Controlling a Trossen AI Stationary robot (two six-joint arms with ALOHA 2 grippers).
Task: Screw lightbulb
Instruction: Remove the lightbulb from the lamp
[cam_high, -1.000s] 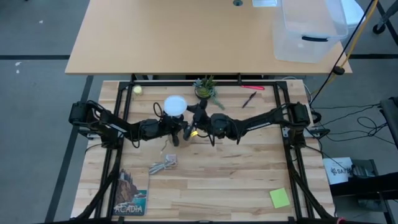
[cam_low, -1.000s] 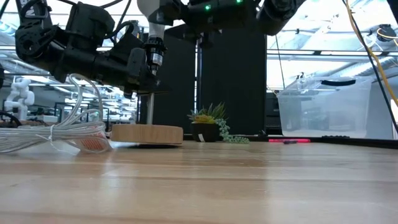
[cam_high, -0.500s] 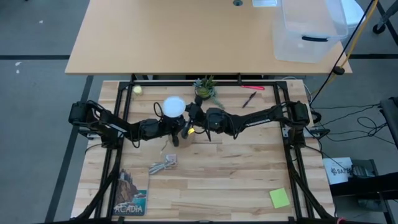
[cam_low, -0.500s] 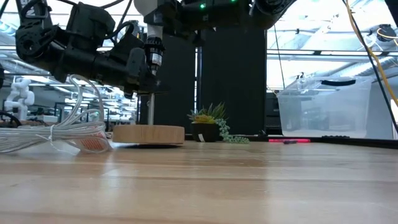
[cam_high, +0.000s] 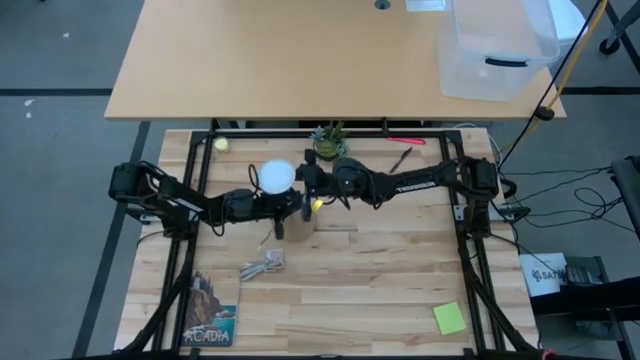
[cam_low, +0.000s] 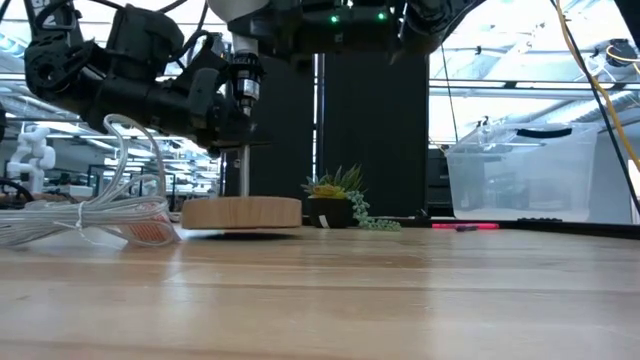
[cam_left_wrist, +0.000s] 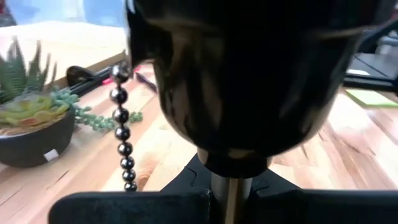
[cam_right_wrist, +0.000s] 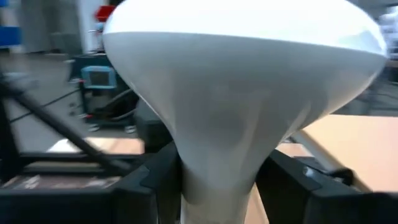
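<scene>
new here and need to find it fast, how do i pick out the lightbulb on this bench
Start at the wooden table and find where the two dark arms meet, near its far edge. The lightbulb is the round white globe there, standing over the round wooden stand. The small potted succulent beside it is green and spiky; the bulb is smooth, plain white.

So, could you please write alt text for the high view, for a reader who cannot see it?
Seen from above, two dark arms meet over a slatted wooden table, the right gripper beside a small white round-headed lightbulb and the left gripper just below it. A small potted succulent stands behind; a yellow-green sticky note lies near the front right corner.
</scene>
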